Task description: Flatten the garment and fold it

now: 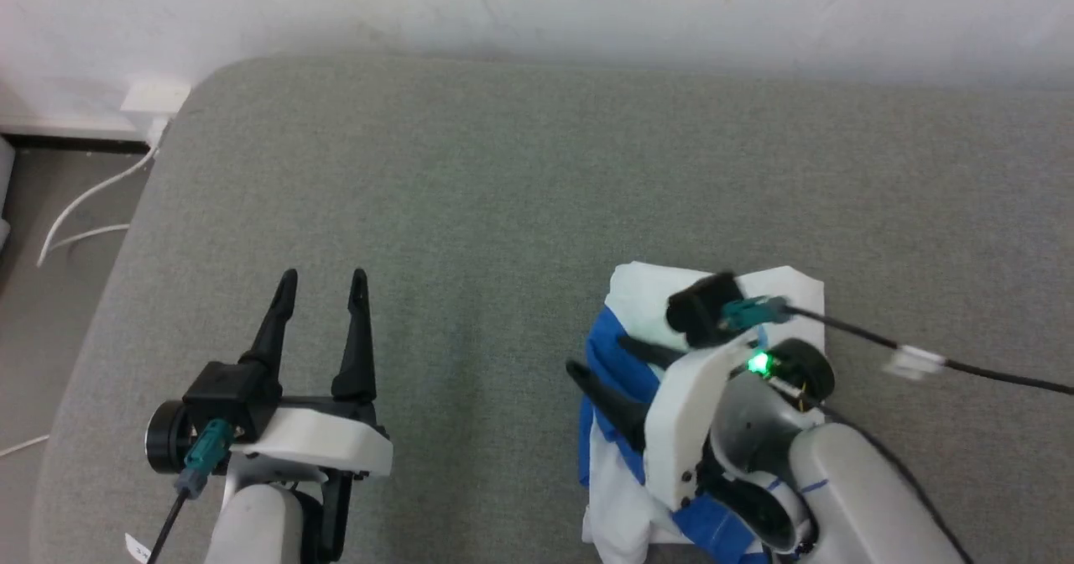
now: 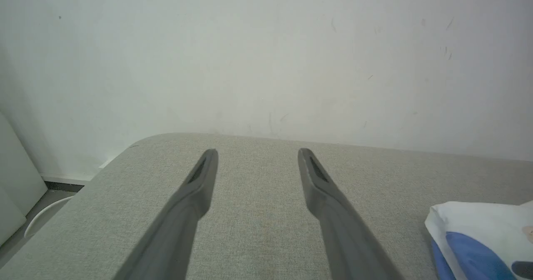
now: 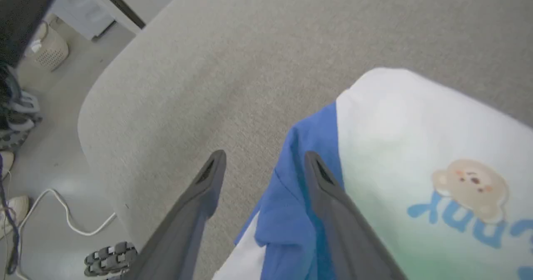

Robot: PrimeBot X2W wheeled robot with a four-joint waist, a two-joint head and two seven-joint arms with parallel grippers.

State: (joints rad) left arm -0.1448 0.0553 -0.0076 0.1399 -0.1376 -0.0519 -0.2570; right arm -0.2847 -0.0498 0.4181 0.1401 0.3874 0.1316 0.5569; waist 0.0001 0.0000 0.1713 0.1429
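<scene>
The garment point(image 1: 646, 295), a white-and-blue T-shirt folded into a compact bundle with a bear print on top, lies on the grey fabric-covered desk point(image 1: 503, 178) at about 4 o'clock in the head view. The right tool point(image 1: 598, 355) hangs over its blue 9 o'clock edge, fingers spread wide, gripping nothing. The left tool point(image 1: 324, 277), at 7 o'clock, is equally wide and empty, well apart from the shirt.

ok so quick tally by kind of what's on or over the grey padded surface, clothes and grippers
white cloth T-shirt with bright blue sleeves, folded up: 1
dark two-fingered grippers, left gripper and right gripper, both open: 2
total: 3
</scene>
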